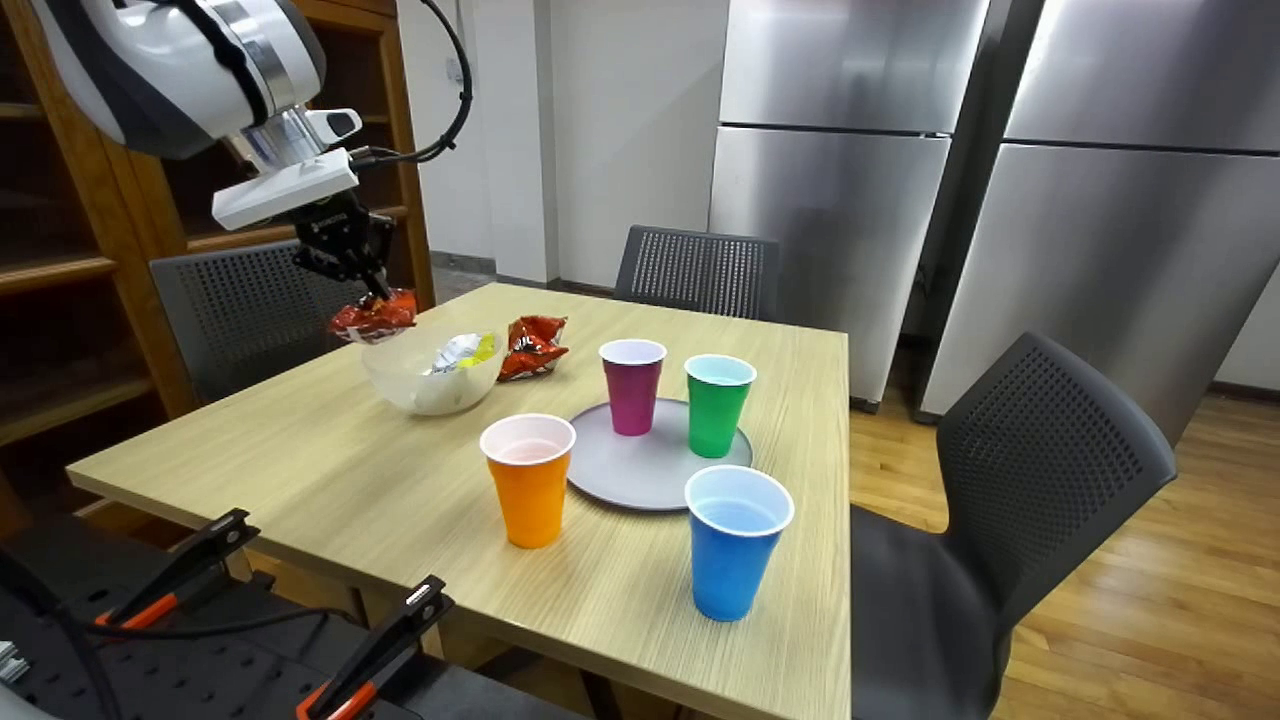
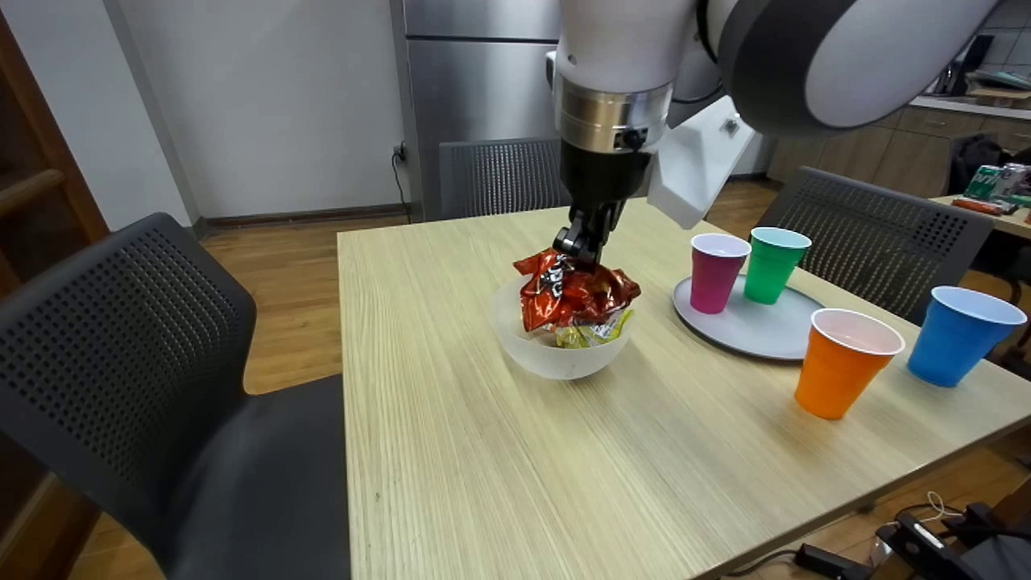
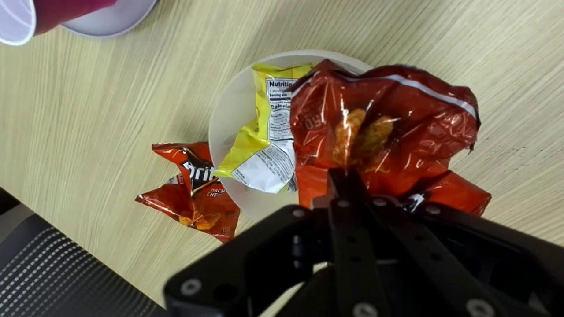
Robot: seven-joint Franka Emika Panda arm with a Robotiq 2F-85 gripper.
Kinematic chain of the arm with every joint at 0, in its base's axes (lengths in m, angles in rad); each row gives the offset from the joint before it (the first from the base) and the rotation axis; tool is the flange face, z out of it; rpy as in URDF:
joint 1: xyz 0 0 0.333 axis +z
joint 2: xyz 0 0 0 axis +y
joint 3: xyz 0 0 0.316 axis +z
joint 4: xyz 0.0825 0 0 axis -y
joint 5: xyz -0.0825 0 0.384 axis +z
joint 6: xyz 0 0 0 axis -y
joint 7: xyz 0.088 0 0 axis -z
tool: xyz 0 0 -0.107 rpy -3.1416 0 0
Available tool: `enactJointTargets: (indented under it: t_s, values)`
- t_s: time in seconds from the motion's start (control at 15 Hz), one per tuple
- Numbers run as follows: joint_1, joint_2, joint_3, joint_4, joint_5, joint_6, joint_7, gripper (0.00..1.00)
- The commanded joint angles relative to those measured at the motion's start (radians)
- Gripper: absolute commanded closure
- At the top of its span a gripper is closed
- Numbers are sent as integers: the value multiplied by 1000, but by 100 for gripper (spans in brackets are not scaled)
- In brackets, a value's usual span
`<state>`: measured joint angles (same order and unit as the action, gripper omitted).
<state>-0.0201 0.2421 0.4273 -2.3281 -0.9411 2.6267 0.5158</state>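
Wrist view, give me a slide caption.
Gripper pinching a red chip bag that partly hides a bowl containing a yellow bag.

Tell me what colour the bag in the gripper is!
The held bag is mostly shiny red, with a whitish stripe; the wrist view shows it best.

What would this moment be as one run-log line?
Tool: gripping red snack bag | position: partly over bowl | in bowl: yellow-and-white bag | on table: second red bag, beside bowl
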Motion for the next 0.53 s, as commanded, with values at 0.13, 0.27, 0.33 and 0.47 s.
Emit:
enactJointTargets:
  t_s: [0.13, 0.27, 0.33, 0.47]
  values:
    - [17, 122, -12, 148, 19, -55, 29, 100]
    - [17, 148, -17, 181, 27, -62, 29, 100]
    - [126, 142, -134, 189, 91, -35, -8, 100]
    - [167, 162, -186, 216, 137, -40, -10, 100]
